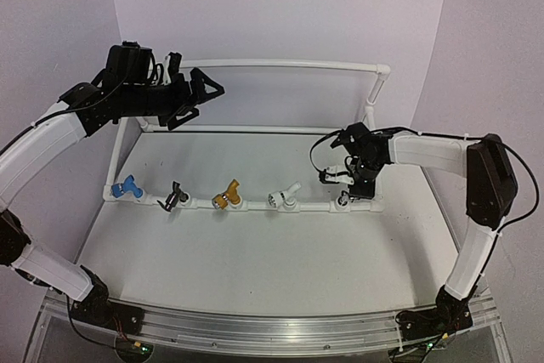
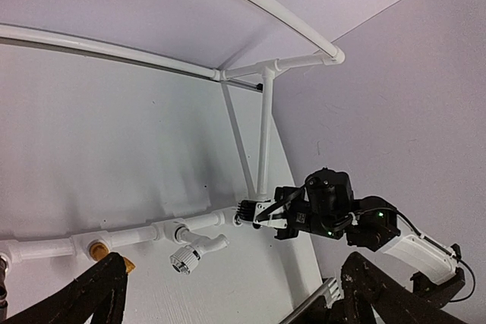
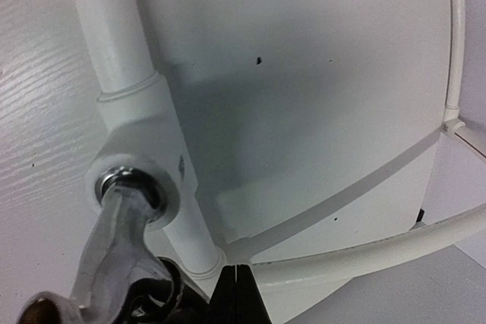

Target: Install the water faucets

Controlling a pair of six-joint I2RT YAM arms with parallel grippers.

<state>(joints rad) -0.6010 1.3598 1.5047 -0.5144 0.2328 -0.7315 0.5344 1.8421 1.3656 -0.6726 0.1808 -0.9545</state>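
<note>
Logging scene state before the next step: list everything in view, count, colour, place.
table: one, white, under everything
pipe frame: one, white, on the table
faucets: five, one each: blue faucet, black faucet, gold faucet, white faucet, silver faucet; in a row on the pipe frame's front pipe
left gripper: one, black, open, raised near the pipe frame's back left corner
right gripper: one, black, shut, beside the silver faucet

Left to right, blue faucet point(image 1: 127, 186), black faucet point(image 1: 176, 197), gold faucet point(image 1: 228, 196), white faucet point(image 1: 284, 197) and silver faucet point(image 3: 123, 244) are sitting plugged into the front pipe point(image 1: 314, 207).
</note>
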